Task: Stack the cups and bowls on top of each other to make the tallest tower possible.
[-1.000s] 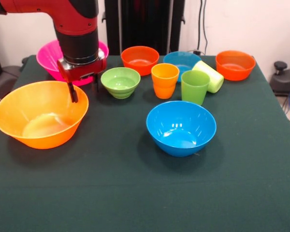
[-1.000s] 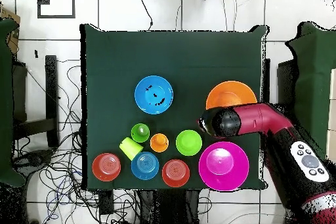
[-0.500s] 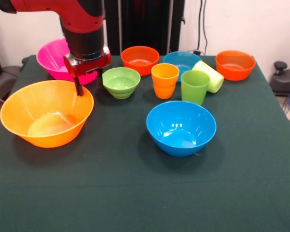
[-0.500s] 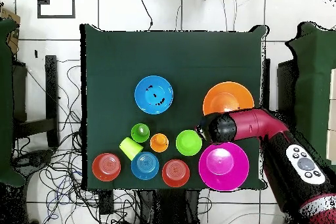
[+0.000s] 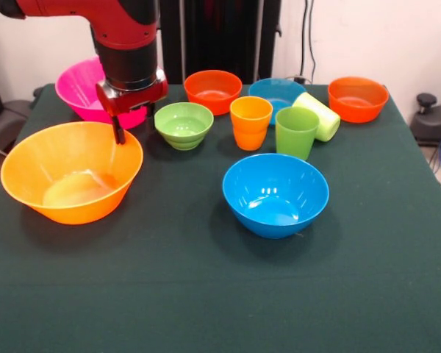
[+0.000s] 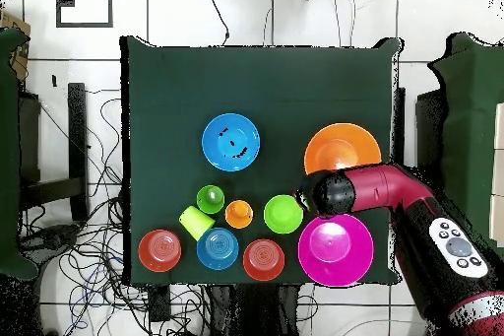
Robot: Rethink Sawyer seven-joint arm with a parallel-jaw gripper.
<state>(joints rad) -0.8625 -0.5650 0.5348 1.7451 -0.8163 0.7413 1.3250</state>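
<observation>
My gripper (image 5: 120, 135) is open at the far right rim of the large yellow-orange bowl (image 5: 70, 176), at the table's left in the front view. The large pink bowl (image 5: 75, 84) stands just behind it. The medium blue bowl (image 5: 275, 195) sits alone mid-table. The small green bowl (image 5: 183, 123), the orange cup (image 5: 251, 123) and the green cup (image 5: 296, 132) stand upright in a row. The lime-yellow cup (image 5: 320, 114) lies on its side. No nested tower shows; every bowl stands apart.
Two small orange bowls (image 5: 212, 90) (image 5: 357, 97) and a small blue bowl (image 5: 275, 92) line the table's far edge. In the overhead view the red arm (image 6: 394, 189) reaches in from the right, above the gap between the pink bowl (image 6: 336, 249) and the yellow-orange bowl (image 6: 345, 145).
The gripper moved a little right in the front view and the yellow-orange bowl shifted right with it, closer to the green bowl.
</observation>
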